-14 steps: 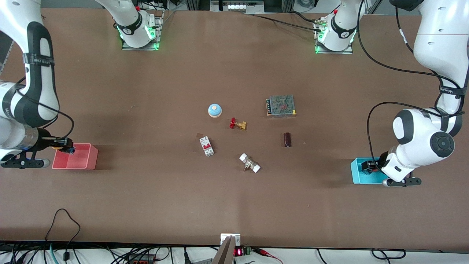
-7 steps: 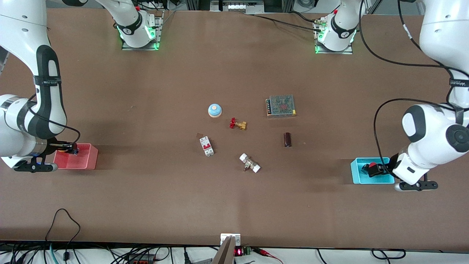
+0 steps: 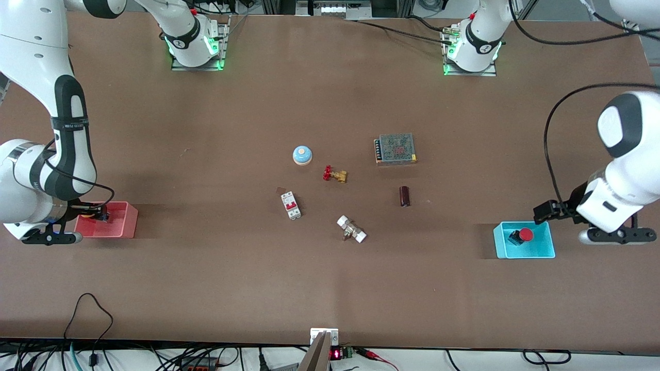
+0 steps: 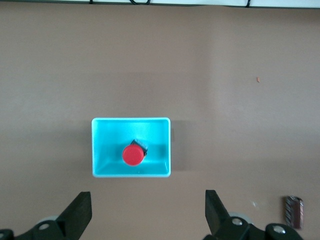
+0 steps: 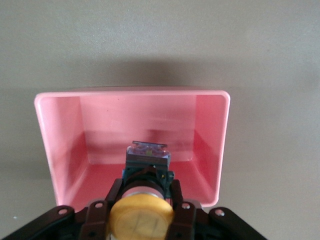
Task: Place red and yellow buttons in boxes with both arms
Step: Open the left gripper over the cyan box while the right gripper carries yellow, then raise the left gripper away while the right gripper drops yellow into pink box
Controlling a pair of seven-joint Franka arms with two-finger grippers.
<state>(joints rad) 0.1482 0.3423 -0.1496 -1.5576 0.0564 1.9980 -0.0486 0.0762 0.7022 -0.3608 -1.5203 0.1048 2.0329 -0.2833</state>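
Note:
The red button (image 3: 521, 235) lies in the cyan bin (image 3: 524, 254), free of any gripper. It also shows in the left wrist view (image 4: 133, 155) in the cyan bin (image 4: 105, 150). My left gripper (image 3: 546, 211) is open and empty, raised over the table just beside that bin; it shows in its wrist view (image 4: 147, 215). My right gripper (image 3: 98, 212) is shut on the yellow button (image 5: 141, 217) and holds it above the pink-red bin (image 3: 116, 229). The button's black base points into the pink-red bin (image 5: 130, 92).
In the table's middle lie a blue-domed bell (image 3: 302, 155), a brass valve with red handle (image 3: 334, 174), a white breaker (image 3: 291, 205), a white-ended fitting (image 3: 351, 229), a dark cylinder (image 3: 405, 196) and a mesh-topped power supply (image 3: 395, 148).
My left gripper let go of the red button in the cyan bin, opened and drew up and away from it. My right gripper came down toward the pink-red bin with the yellow button.

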